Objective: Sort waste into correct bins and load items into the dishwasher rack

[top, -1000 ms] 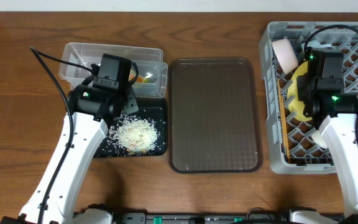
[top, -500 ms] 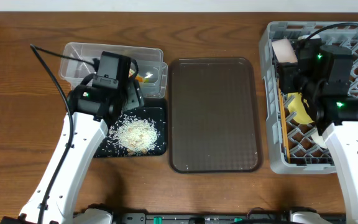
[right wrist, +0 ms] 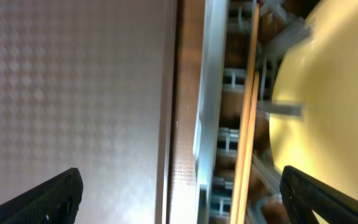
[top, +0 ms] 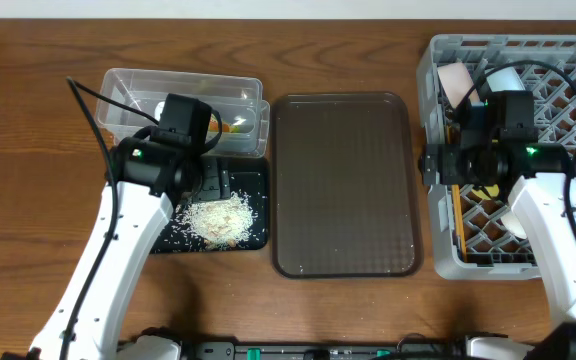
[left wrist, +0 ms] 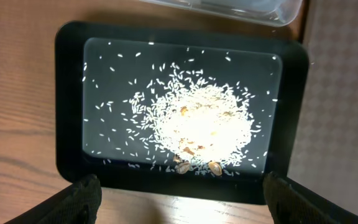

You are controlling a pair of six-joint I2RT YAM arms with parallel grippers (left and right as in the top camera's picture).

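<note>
Rice grains (left wrist: pixel 201 124) lie heaped in the black tray (left wrist: pixel 70 93), and my left gripper (left wrist: pixel 182 202) hangs open and empty over its near rim. From overhead, this left gripper (top: pixel 211 180) is just in front of the clear tub (top: pixel 128 90), which holds a yellowish wrapper (top: pixel 226 126). My right gripper (right wrist: pixel 194 199) is open and empty above the left wall of the grey rack (right wrist: pixel 207 93). The chopsticks (right wrist: pixel 248 112) and the yellow plate (right wrist: pixel 328 93) lie inside. In the overhead view the right gripper (top: pixel 438 165) hides most of the plate. A pink bowl (top: pixel 456 85) stands in the rack (top: pixel 568 60).
The brown serving tray (top: pixel 343 185) lies bare between the black tray (top: pixel 258 215) and the rack. It also fills the left half of the right wrist view, as the brown tray (right wrist: pixel 73 81). A whitish dish (top: pixel 516 222) sits low in the rack beside my right arm.
Both grippers have opened wide. The right gripper moved left from over the yellow plate to the rack's left wall. The left gripper shifted slightly toward the black tray.
</note>
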